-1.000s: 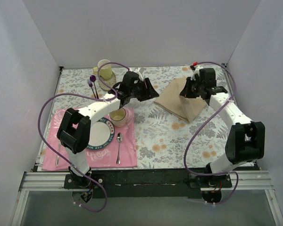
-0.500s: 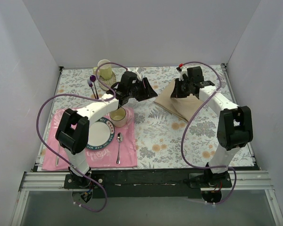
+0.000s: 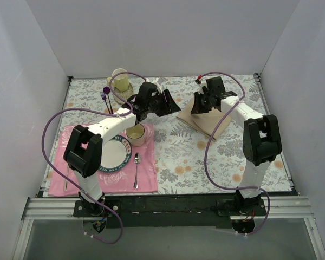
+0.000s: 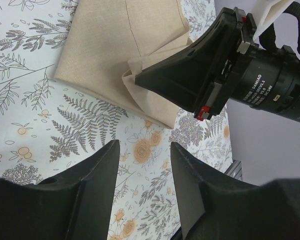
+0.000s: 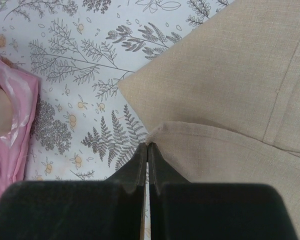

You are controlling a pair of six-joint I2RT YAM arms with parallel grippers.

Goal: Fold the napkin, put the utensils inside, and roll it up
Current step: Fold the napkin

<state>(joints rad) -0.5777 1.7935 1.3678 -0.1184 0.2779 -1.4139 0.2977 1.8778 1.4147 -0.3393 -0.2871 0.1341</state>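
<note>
Currently your right fingers [image 5: 140,167] pinch the napkin [image 5: 215,75] corner, likely to carry the fold across; your left fingers [image 4: 102,167] hover spread, empty.

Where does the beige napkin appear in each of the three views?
Top external: the napkin lies right of centre, toward the far side.
Left wrist: the napkin fills the upper centre.
Right wrist: the napkin fills the upper right.
Shared landmark: the right gripper, shut on a napkin corner.
</note>
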